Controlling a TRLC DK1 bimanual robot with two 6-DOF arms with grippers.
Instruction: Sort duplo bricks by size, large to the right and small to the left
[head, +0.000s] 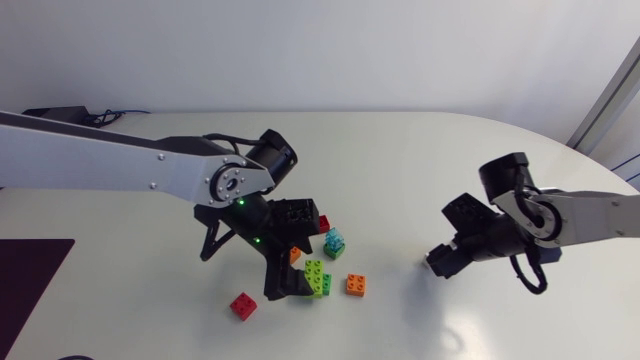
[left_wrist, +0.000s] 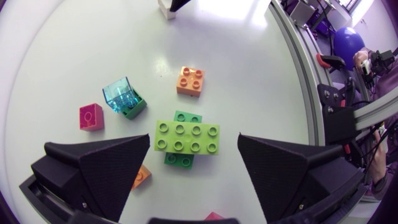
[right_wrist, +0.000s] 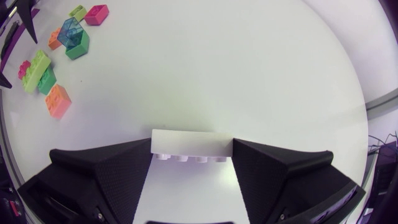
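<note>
My left gripper (head: 289, 276) hangs open over the brick cluster at the table's middle. Between its spread fingers in the left wrist view, untouched, lies a lime two-by-four brick (left_wrist: 186, 137) stacked across a darker green brick (left_wrist: 184, 160). Around it lie an orange square brick (left_wrist: 190, 81), a clear blue brick on a green one (left_wrist: 124, 98), a small pink brick (left_wrist: 91, 116) and a small orange brick (left_wrist: 142, 177) half hidden by one finger. Far to the right, my right gripper (head: 441, 262) is low over the table, shut on a long white brick (right_wrist: 191, 144) by its ends.
A red brick (head: 243, 305) lies apart at the front left of the cluster. A dark mat (head: 30, 270) covers the table's left front corner. Bare tabletop (head: 400, 180) lies between the cluster and my right gripper and stretches behind both arms.
</note>
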